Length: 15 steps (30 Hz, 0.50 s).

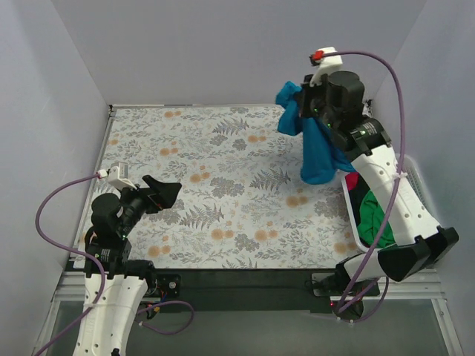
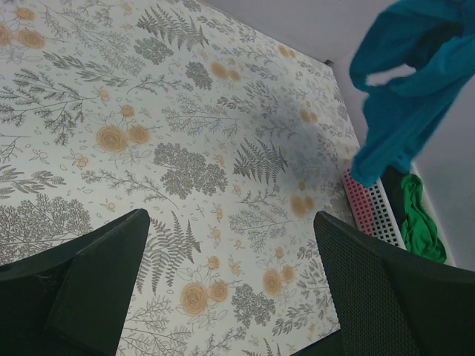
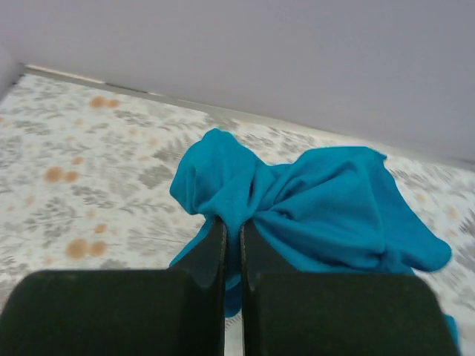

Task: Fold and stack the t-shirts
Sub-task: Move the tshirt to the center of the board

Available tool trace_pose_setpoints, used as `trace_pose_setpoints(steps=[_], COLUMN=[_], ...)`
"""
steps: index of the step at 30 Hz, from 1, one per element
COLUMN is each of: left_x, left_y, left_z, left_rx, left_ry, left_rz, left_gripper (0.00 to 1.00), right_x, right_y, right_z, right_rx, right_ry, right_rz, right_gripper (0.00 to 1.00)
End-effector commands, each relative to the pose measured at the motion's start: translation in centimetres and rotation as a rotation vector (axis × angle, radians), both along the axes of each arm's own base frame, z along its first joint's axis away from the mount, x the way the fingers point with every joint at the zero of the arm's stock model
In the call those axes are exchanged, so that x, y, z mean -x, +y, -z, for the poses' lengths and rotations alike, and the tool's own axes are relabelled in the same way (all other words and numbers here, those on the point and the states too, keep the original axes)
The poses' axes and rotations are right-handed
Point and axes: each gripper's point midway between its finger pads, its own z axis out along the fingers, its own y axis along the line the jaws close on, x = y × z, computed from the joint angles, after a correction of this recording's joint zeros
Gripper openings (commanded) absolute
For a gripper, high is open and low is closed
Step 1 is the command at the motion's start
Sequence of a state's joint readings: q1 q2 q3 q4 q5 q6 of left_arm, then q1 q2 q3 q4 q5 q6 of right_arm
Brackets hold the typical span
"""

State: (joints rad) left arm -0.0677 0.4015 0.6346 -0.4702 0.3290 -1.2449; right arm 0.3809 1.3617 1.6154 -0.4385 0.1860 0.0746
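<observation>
While the right arm stands raised, elbow bent over the 3 o'clock edge of the bench, its right hand sits near 1 o'clock, fingers pressed together on a bunched fold of the teal-blue t-shirt. The shirt hangs in the air, its lower end near the white basket. Left arm low at 8 o'clock; left hand spread wide, holding nothing. Basket at 4 o'clock, largely hidden behind the right arm: green t-shirt and a scrap of red t-shirt show inside. Sleeves and collar of the teal-blue shirt are lost in the bunch.
</observation>
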Motion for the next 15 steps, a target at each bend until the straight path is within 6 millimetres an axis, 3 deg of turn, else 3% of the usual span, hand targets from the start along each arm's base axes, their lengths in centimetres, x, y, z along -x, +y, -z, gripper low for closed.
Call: trace_pose_setpoints(steps=[1,2,3,4,6,7,8,10,11,13,14,15], left_x=[0.1,0.1,0.1,0.1,0.1,0.1,0.0,-0.1,-0.1,-0.3,-0.5,-0.6], left_y=[0.1,0.1,0.2,0.2,0.2,0.2,0.3,0.4,0.3,0.3,0.3,0.4], left_z=[-1.8,-1.7,-1.7,-1.8,-2.0,-2.1,-2.1,-1.8,-1.6,-1.3,-0.8,-0.6], left_rx=[-0.012,-0.014,-0.016,-0.016,-0.018,-0.019,-0.02,-0.019,-0.017,-0.005,0.0,0.007], left_ry=[-0.043,-0.039,-0.038,-0.04,-0.044,-0.047,-0.044,-0.031,-0.022,0.0,0.018,0.03], left_rz=[-0.003,0.0,-0.004,-0.004,-0.007,-0.008,-0.013,-0.017,-0.018,-0.022,-0.026,-0.033], left_gripper=[0.93,0.93,0.92,0.92,0.93,0.92,0.93,0.93,0.92,0.93,0.93,0.93], right_x=[0.7,1.2,1.3,2.9,4.3,6.3,7.6,9.1,10.3,10.9,10.2,10.0], right_y=[9.1,11.3,13.5,16.7,20.6,23.1,24.0,25.1,25.2,24.3,23.3,22.2], right_z=[-0.3,0.2,2.1,3.2,6.9,8.2,10.1,13.6,14.7,17.1,17.8,18.8], right_rx=[-0.031,-0.035,-0.025,-0.024,-0.013,-0.005,0.005,0.018,0.036,0.085,0.123,0.151], right_ry=[-0.002,0.01,0.048,0.074,0.164,0.197,0.261,0.367,0.407,0.455,0.444,0.452], right_rz=[-0.241,-0.302,-0.346,-0.422,-0.519,-0.604,-0.663,-0.732,-0.794,-0.8,-0.745,-0.716], right_gripper=[0.01,0.01,0.01,0.01,0.01,0.01,0.11,0.38,0.62,0.74,0.8,0.8])
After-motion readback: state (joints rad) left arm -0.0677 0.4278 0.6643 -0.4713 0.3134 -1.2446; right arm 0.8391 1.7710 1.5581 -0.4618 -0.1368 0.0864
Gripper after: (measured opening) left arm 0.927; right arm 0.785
